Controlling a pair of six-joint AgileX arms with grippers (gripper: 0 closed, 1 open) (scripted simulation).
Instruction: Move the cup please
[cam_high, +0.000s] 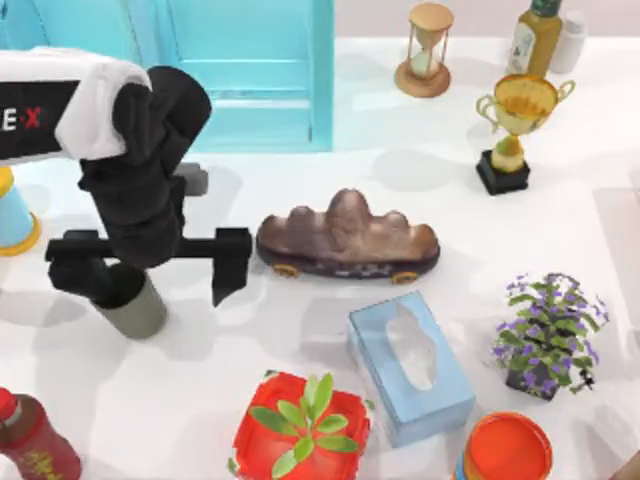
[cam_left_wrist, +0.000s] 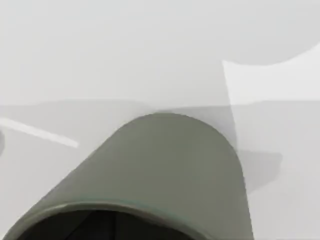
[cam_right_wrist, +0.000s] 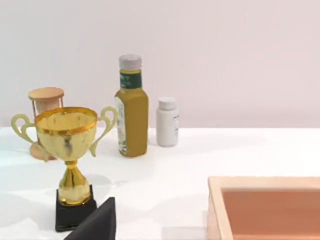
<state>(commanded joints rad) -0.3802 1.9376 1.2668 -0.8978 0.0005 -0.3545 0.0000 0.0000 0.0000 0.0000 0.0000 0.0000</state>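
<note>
L hand (cam_high: 150, 262) fingers spread wide | over cup (cam_high: 135, 312), contact unclear | cup upright, table's (cam_high: 200, 400) left

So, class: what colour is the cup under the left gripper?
Dull olive grey-green, matte, with a dark inside; the cup shows best in the left wrist view.

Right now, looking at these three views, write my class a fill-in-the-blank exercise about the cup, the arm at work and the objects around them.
1. The olive cup stands under the ______ gripper.
2. In the top view, the object just right of that gripper is a brown ______ on small wheels.
3. The golden trophy has ______ handles.
4. Seen from the right wrist, the tall yellow bottle stands beside a small ______ bottle.

Missing words: left; rock-like model; two; white
</note>
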